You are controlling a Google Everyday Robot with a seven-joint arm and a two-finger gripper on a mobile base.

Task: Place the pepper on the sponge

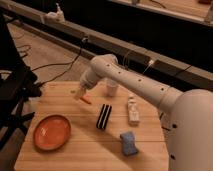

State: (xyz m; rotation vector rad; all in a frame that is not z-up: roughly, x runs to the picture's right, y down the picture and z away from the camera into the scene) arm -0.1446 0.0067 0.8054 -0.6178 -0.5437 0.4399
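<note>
Wooden table [65,159] viewed from its front edge, with a white arm [137,82] reaching in from the right side and bending down toward the far left part of the surface. Gripper [80,93] at the end of that arm, near the far edge, left of the middle. Jaws spread wide, with nothing clamped between them. Pepper [86,99] lying flat on the surface, overlapped by the tip of the gripper in the view, one end poking out to the right; whether the gripper is touching it or short of it, cannot tell. Sponge [128,143] flat near the front right corner, well apart from the pepper. Between the two, about the middle of the surface, a black ridged block [103,116]. Orange plate [51,132] toward the front left corner. White cup [112,89] close to the far edge, just right of the gripper and partly behind the arm. Small white bottle [133,110] toward the right edge, behind the sponge and just beside the block. Pepper not yet on the sponge
</note>
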